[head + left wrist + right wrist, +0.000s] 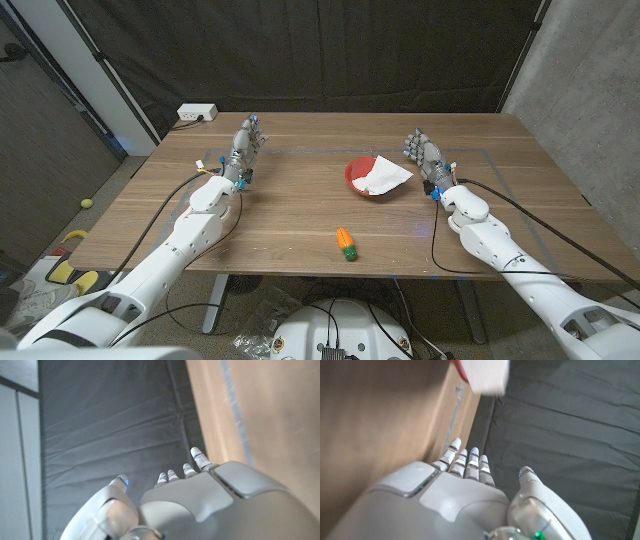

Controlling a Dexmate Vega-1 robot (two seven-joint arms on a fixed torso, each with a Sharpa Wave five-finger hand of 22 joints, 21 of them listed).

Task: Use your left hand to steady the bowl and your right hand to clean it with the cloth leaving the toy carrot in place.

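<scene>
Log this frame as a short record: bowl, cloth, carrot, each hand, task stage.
bowl: red, right of table centre
cloth: white, lying in the bowl, hanging over its right rim
carrot: near the front edge, apart from the bowl
left hand: empty, far left of the bowl
right hand: empty, just right of the cloth
stage: nothing gripped yet

A small red bowl (362, 178) sits upright on the wooden table (300, 220), just beside the right robot hand (424, 152) on its inner side and well apart from the left robot hand (243, 143). A white cloth (383, 177) lies crumpled in it, one corner hanging over the rim toward the right robot hand. The toy carrot (345, 243), orange with a green top, lies on its side nearer the robot than the bowl, apart from both robot hands.
</scene>
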